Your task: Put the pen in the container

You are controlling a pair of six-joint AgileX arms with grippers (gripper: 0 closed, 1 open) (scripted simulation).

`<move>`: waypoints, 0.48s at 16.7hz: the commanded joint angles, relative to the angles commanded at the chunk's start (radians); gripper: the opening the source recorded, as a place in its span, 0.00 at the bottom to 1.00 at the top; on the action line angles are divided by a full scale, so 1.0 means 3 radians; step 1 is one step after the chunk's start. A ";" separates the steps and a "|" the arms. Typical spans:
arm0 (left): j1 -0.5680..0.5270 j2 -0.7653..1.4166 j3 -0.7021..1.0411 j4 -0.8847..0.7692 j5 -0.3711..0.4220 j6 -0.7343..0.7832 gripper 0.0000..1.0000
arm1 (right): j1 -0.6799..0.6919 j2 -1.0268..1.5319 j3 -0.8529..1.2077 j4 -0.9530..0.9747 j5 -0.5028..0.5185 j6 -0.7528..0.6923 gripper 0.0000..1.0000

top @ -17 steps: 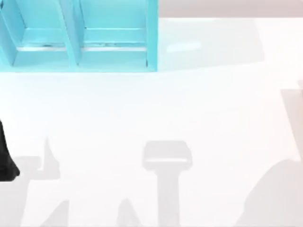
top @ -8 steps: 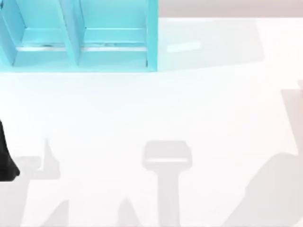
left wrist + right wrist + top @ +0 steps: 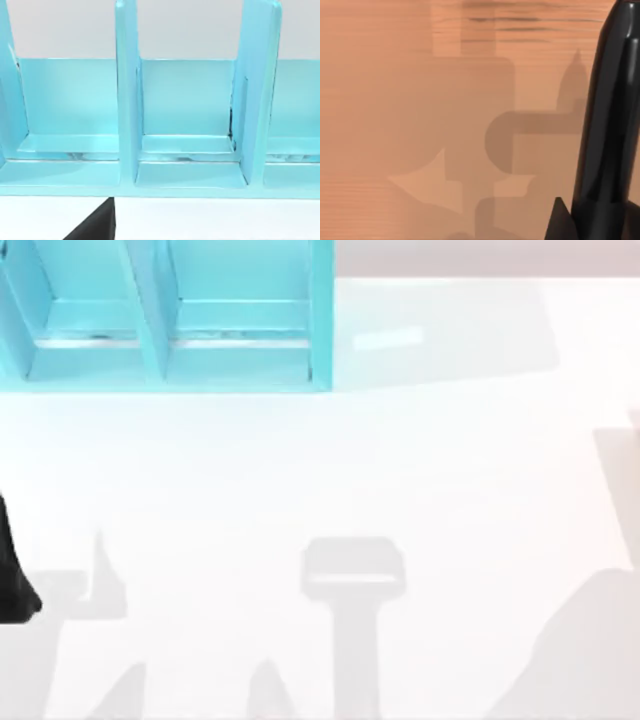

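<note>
The top view looks straight down; the container (image 3: 165,315) sits upper left, shared with the close, level left wrist view (image 3: 127,100).

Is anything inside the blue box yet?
Empty, in the compartments that show. The box has bare floors in the top view, and the left wrist view shows bare compartments too. The rest of it is out of frame.

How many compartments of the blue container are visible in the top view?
2, both cut off by the top edge of the picture: one at the left part of the container, one just right of it. More may lie outside the picture.
</note>
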 joint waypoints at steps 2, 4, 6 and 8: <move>0.0000 0.0000 0.0000 0.0000 0.0000 0.0000 1.00 | 0.0000 0.0000 0.0000 0.0000 0.0000 0.0000 0.15; 0.0000 0.0000 0.0000 0.0000 0.0000 0.0000 1.00 | 0.0000 0.0000 0.0000 0.0000 0.0000 0.0000 0.30; 0.0000 0.0000 0.0000 0.0000 0.0000 0.0000 1.00 | 0.0000 0.0000 0.0000 0.0000 0.0000 0.0000 0.45; 0.0000 0.0000 0.0000 0.0000 0.0000 0.0000 1.00 | 0.0000 0.0000 0.0000 0.0000 0.0000 0.0000 0.60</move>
